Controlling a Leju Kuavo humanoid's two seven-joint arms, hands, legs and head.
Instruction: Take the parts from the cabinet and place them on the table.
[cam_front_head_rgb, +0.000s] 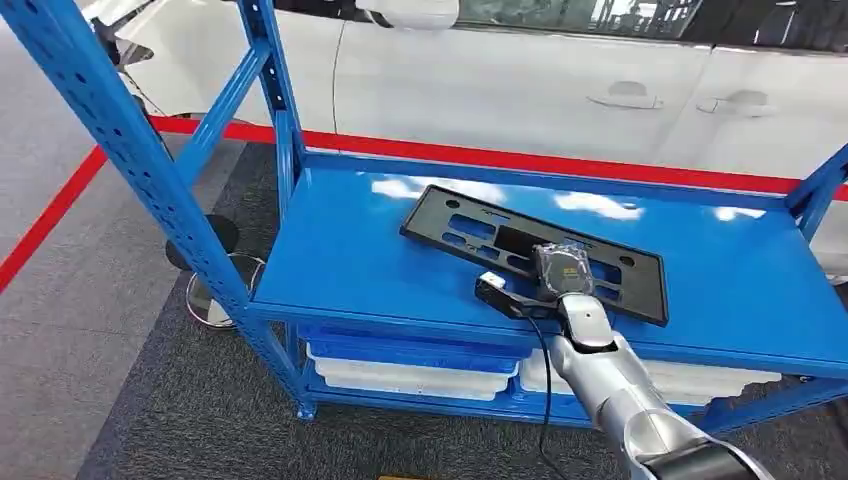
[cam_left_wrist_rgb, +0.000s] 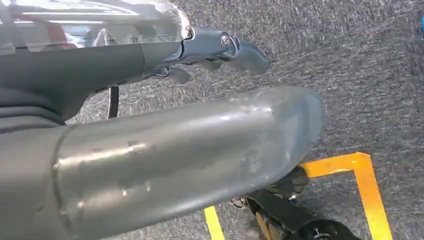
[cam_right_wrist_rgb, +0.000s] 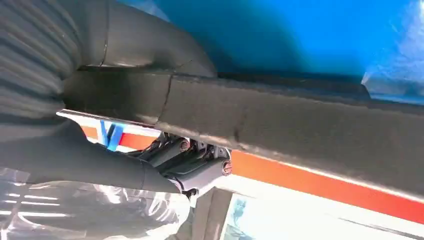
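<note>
Right hand (cam_front_head_rgb: 560, 268) clamped on black part (cam_front_head_rgb: 470, 225), thumb beneath edge. Best lifted level, clear of blue shelf (cam_front_head_rgb: 350, 260). Left hand (cam_left_wrist_rgb: 165, 145) hung empty, fingers loose.

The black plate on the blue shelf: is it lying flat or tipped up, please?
Flat: the black plate lies on the blue shelf, with the right hand on its near edge.

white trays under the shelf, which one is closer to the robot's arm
The right white tray: the right arm crosses in front of it, while the left white tray sits clear beside it.
</note>
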